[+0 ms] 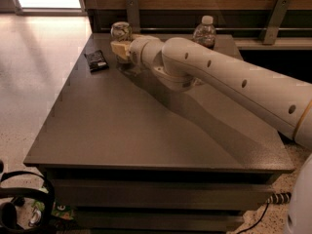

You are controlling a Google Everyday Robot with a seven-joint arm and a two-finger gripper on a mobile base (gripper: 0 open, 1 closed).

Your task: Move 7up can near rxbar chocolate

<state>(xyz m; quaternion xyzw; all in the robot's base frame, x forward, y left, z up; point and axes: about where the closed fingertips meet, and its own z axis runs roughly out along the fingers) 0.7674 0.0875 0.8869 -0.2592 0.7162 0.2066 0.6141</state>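
Observation:
The 7up can, silvery with a round top, is at the table's far left, its lower part hidden behind my gripper. The gripper is at the end of the long white arm that reaches in from the right, and it is shut on the can. The rxbar chocolate, a small flat dark wrapper, lies on the table just left of the gripper, a short gap away from the can.
A clear plastic water bottle stands at the table's back edge, behind the arm. The dark table ends close to the bar on the left. A wooden wall with metal brackets runs behind. Cables and headphones lie on the floor at front left.

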